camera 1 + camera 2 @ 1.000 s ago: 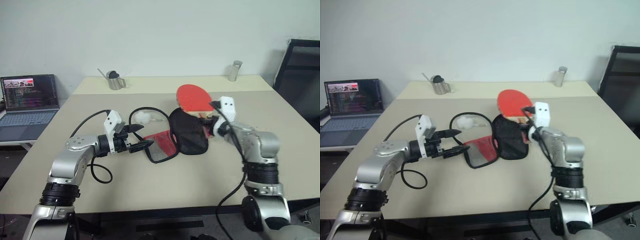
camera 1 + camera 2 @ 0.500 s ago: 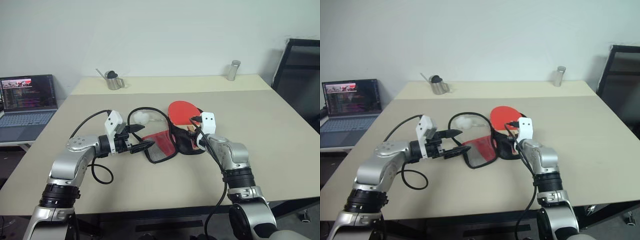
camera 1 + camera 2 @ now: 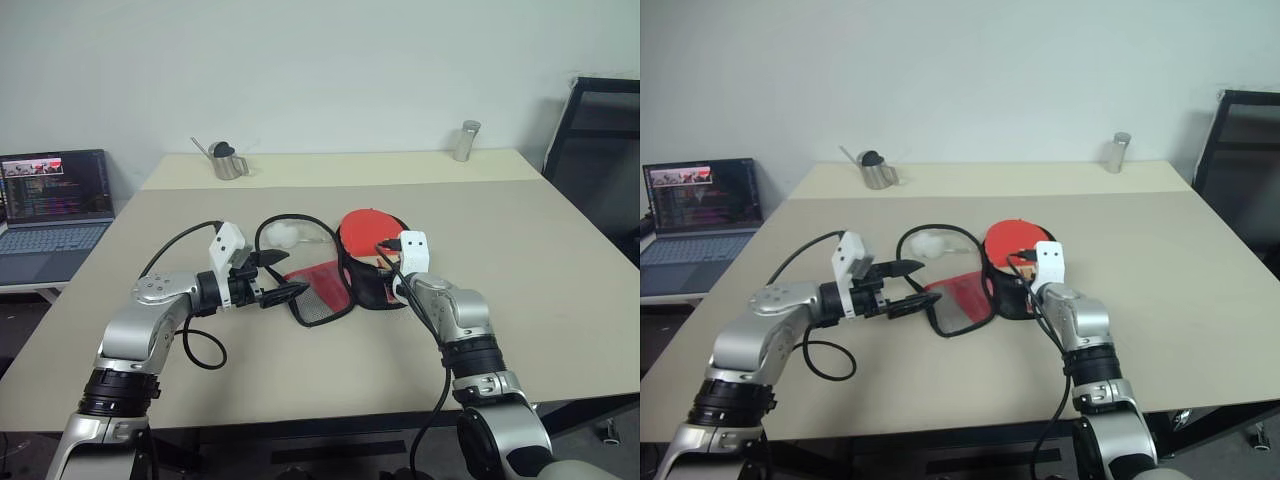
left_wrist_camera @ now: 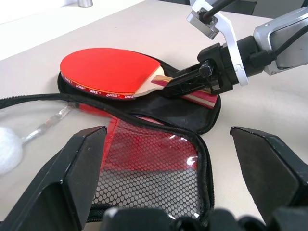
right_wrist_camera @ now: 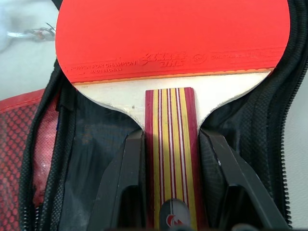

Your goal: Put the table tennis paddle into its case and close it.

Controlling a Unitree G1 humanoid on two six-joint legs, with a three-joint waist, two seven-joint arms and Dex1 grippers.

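One table tennis paddle point(image 4: 108, 70) lies on the black half of the one opened case point(image 4: 159, 163) on the worktop point(image 3: 560, 260), its striped handle pinched by the right claw point(image 5: 168, 168). The left claw point(image 3: 283, 277), spread wide and empty, hovers beside the case's red mesh flap

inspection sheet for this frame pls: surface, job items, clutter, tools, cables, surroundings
Surface: beige table, a seam across its far part.
Job's things: table tennis paddle lies on the black half of the open case; red mesh half folded out flat.
Clutter: metal watering can, metal cylinder at far edge; white fluffy object.
Tools: left tool open, at the mesh half's edge, holding nothing; right tool shut on the paddle's handle.
Cables: black loop on the table; black cables along both arms.
Surroundings: laptop left, black chair right, plain wall.
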